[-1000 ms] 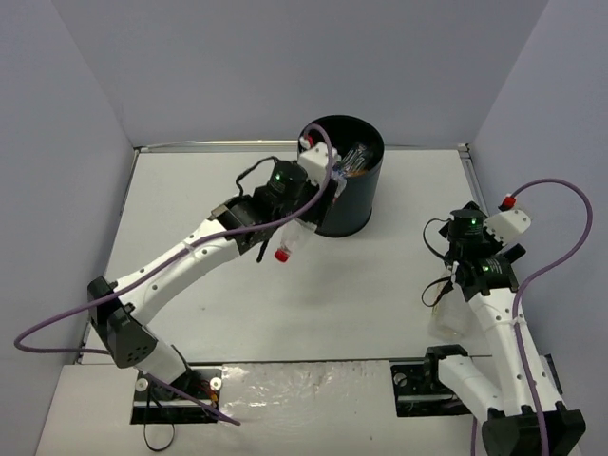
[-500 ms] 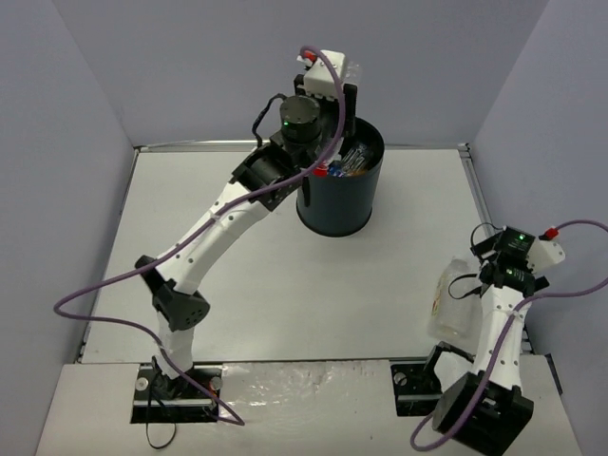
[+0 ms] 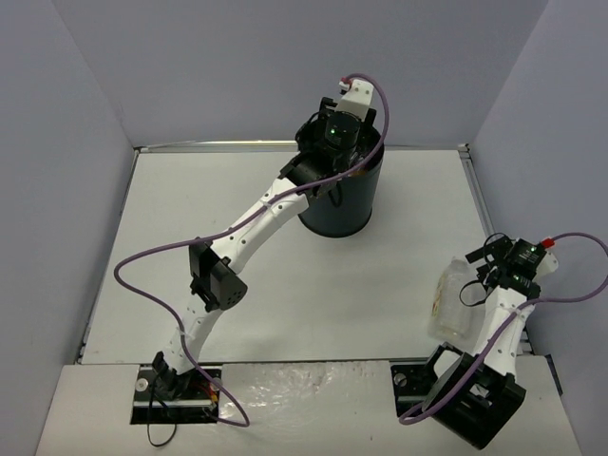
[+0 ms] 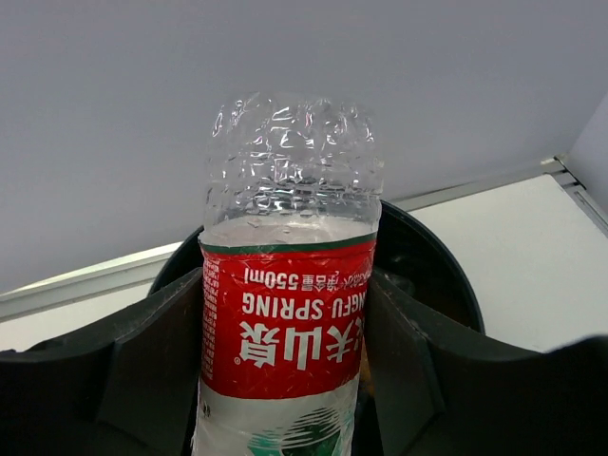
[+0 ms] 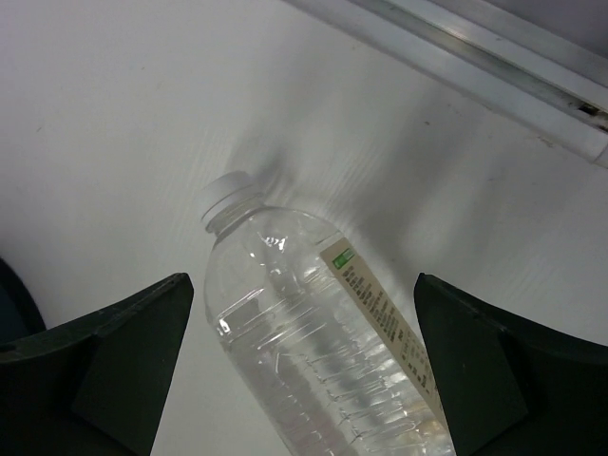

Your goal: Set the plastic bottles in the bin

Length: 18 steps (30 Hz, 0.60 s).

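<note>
My left gripper [image 4: 285, 290] is opening around a clear plastic bottle with a red label [image 4: 285, 328], held base-up over the open mouth of the black bin [image 4: 445, 280]. In the top view the left gripper [image 3: 347, 133] hangs above the bin [image 3: 337, 209] at the table's back; the red-label bottle is hidden there. My right gripper [image 5: 304, 285] is open, above and to the right of a clear bottle with a white cap and yellowish label [image 5: 313, 342] lying on the table. That bottle [image 3: 451, 306] lies at the right, beside the right gripper [image 3: 473, 278].
A metal rail [image 5: 494, 66] runs along the table's right edge, close to the lying bottle. Grey walls enclose the back and sides [image 3: 285, 66]. The left arm's elbow [image 3: 217, 280] stands high over the table's left middle.
My left arm lifted the red-label bottle from beside the bin and carried it above the bin's mouth. My right arm swung right and down toward the bottle by the right edge.
</note>
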Tool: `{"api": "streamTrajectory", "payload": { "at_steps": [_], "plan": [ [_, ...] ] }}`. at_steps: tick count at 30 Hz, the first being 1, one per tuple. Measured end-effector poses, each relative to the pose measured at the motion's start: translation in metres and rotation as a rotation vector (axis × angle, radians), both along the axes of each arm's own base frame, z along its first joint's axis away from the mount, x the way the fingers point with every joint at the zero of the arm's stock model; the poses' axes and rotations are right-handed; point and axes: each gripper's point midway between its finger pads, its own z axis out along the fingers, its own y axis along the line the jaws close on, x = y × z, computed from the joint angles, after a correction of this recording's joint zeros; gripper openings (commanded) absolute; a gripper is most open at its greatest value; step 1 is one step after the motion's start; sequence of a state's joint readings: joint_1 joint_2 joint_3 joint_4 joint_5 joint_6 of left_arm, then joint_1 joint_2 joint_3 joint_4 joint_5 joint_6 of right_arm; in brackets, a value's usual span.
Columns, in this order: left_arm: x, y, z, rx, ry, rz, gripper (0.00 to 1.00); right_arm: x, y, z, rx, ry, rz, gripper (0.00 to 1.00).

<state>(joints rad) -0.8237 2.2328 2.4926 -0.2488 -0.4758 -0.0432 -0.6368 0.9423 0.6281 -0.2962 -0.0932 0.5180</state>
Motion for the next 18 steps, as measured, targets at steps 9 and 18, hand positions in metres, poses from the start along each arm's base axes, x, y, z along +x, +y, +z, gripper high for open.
{"api": "streamTrajectory", "payload": {
  "at_steps": [9, 18],
  "plan": [
    [0.024, 0.039, -0.005, -0.046, 0.020, 0.099, 0.70, 0.027, 0.048, -0.011, -0.013, 0.042, 0.214, 1.00],
    [0.042, 0.064, -0.010, -0.078, 0.030, 0.151, 0.74, 0.012, 0.041, -0.030, -0.057, 0.121, 0.119, 1.00]
  ]
}}
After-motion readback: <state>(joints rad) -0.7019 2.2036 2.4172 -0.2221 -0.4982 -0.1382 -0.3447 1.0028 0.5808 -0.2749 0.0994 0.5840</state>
